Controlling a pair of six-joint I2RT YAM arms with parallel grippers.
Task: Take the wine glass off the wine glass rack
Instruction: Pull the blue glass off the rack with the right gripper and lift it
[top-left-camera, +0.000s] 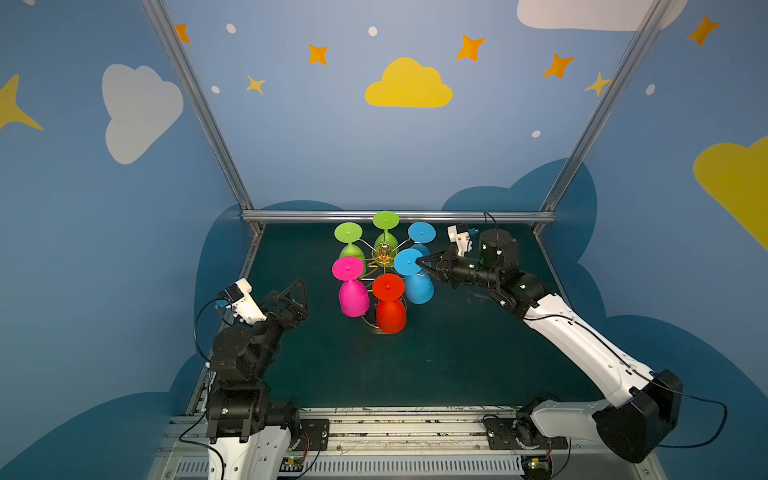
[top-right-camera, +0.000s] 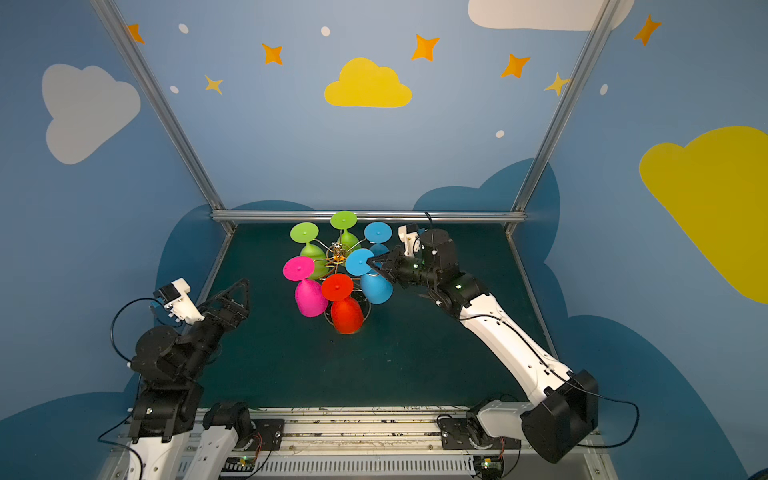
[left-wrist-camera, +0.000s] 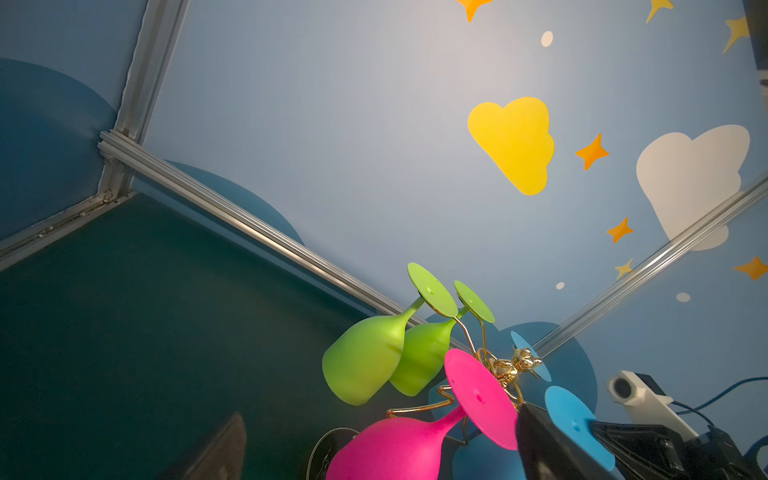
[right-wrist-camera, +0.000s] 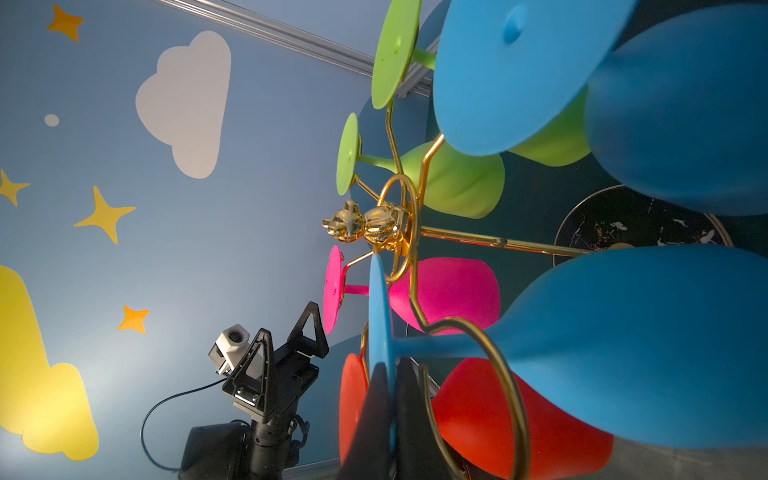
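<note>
The gold wire wine glass rack (top-left-camera: 384, 254) (top-right-camera: 338, 254) stands at the back middle of the dark mat, with coloured glasses hanging upside down from its arms. My right gripper (top-left-camera: 420, 262) (top-right-camera: 370, 262) is shut on the round foot of a blue wine glass (top-left-camera: 417, 289) (top-right-camera: 376, 289) on the rack's right side. In the right wrist view the thin blue foot sits pinched between both fingers (right-wrist-camera: 370, 428), and its stem lies in a gold loop (right-wrist-camera: 490, 353). My left gripper (top-left-camera: 296, 287) (top-right-camera: 239, 289) stands open, left of the rack, holding nothing.
Two green glasses (top-left-camera: 351, 249), a second blue one (top-left-camera: 422, 232), a pink one (top-left-camera: 353, 297) and a red one (top-left-camera: 390, 313) hang on the rack too. Its round dark base (right-wrist-camera: 623, 224) rests on the mat. Aluminium frame rails (top-left-camera: 399, 216) bound the back and sides.
</note>
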